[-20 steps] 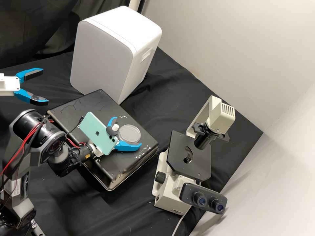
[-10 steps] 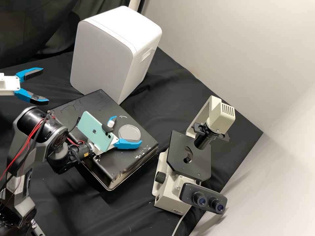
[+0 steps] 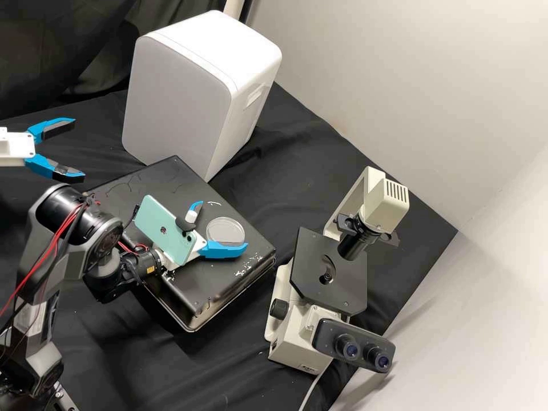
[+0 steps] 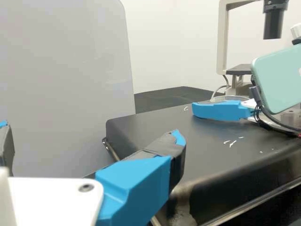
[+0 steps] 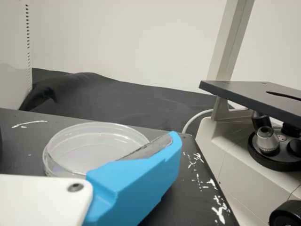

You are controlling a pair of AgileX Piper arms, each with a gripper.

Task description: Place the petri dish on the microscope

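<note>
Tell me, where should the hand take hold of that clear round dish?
By its low side wall, pinched across the width. The petri dish lies flat and shallow on the black case, so coming in low and level, as the open right hand does, seems best.

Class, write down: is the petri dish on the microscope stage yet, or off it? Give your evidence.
Off. The petri dish lies flat on the black box, apart from the microscope stage.

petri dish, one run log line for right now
clear round petri dish: flat on black slab | right claw: open, astride it | white microscope: no dish yet | left claw: open
</note>
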